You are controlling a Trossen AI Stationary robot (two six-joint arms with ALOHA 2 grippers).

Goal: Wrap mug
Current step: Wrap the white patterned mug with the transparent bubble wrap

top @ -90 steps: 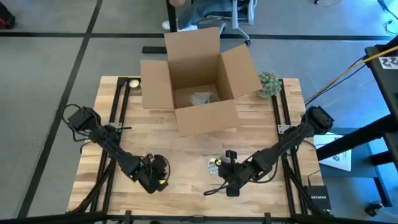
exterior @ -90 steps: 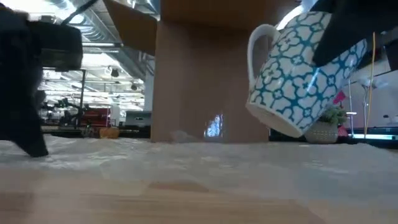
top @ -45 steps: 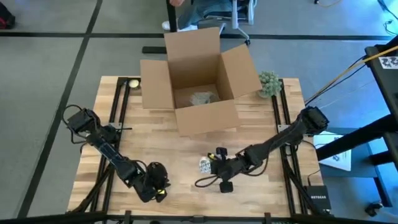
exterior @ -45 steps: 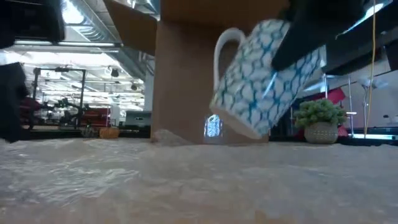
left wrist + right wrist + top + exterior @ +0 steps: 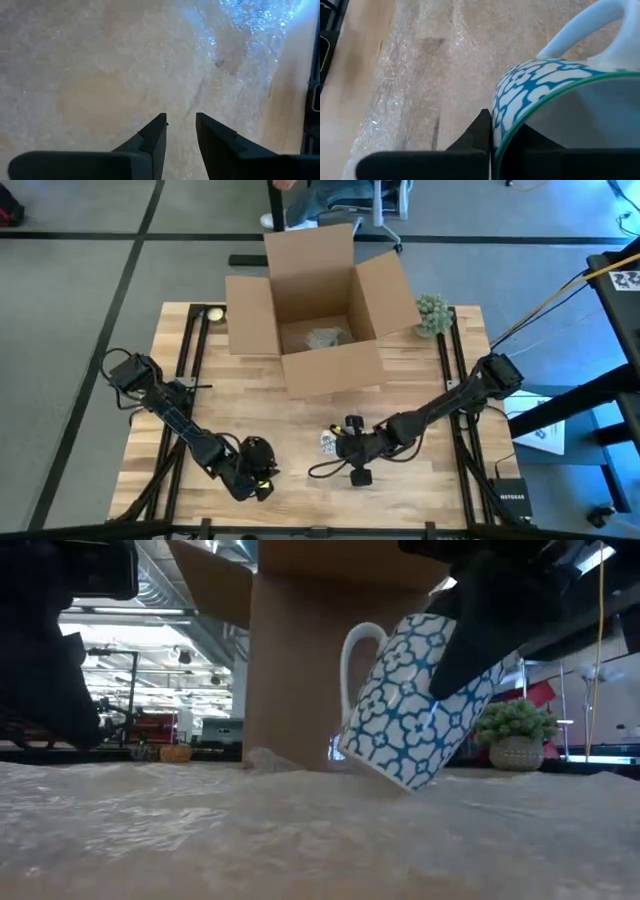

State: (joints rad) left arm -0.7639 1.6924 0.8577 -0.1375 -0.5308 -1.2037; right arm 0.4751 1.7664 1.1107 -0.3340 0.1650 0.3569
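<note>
My right gripper [image 5: 440, 690] clamps the tilted mug [image 5: 405, 705] rim; I lower it level onto the bubble wrap [image 5: 300, 830] beneath; left gripper [image 5: 180, 131] apart.

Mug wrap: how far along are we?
Done: bubble wrap lies spread on the table. In hand: the right gripper pinches the mug by its rim, tilted, low over the sheet. The left gripper is open above the wrap, empty. Left: set the mug down and fold the wrap around it.

Far table edge blocked by open cardboard box [image 5: 318, 310]; small plant [image 5: 433, 313] placed beside it.
</note>
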